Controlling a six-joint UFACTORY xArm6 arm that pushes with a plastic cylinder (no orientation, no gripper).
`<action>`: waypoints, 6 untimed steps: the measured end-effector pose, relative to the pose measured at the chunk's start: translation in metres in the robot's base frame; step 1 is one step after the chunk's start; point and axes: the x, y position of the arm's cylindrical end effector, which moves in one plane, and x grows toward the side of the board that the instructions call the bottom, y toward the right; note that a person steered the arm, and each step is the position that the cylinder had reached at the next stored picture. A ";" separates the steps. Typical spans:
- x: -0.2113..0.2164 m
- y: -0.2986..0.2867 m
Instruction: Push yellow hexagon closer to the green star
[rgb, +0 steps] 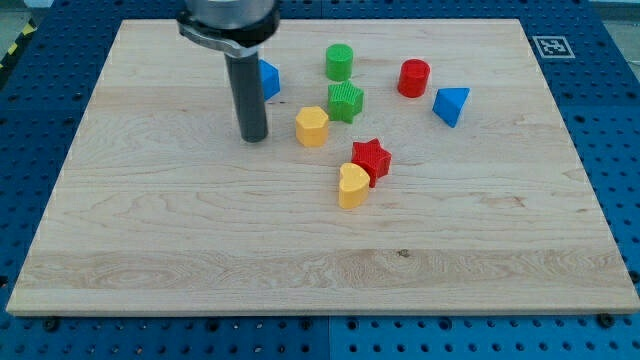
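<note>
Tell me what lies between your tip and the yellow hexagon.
Nothing: in the camera view, only bare board separates my tip from the yellow hexagon, which sits to the tip's right, with the green star just beyond it.

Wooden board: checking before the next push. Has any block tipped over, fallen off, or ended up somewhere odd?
Nothing stands out. All blocks sit on the wooden board; the yellow hexagon already touches the green star, with my tip to its left.

Wooden counter (200, 230) carries eight blocks. Yellow hexagon (312, 127) touches green star (346, 101); green cylinder (339, 62) stands above them. Red star (372, 160) touches yellow heart (353, 186). Red cylinder (413, 77) and blue pyramid (451, 105) lie right. Blue block (269, 80) is partly hidden.
</note>
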 end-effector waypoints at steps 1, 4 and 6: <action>-0.011 0.001; -0.015 0.054; -0.004 0.032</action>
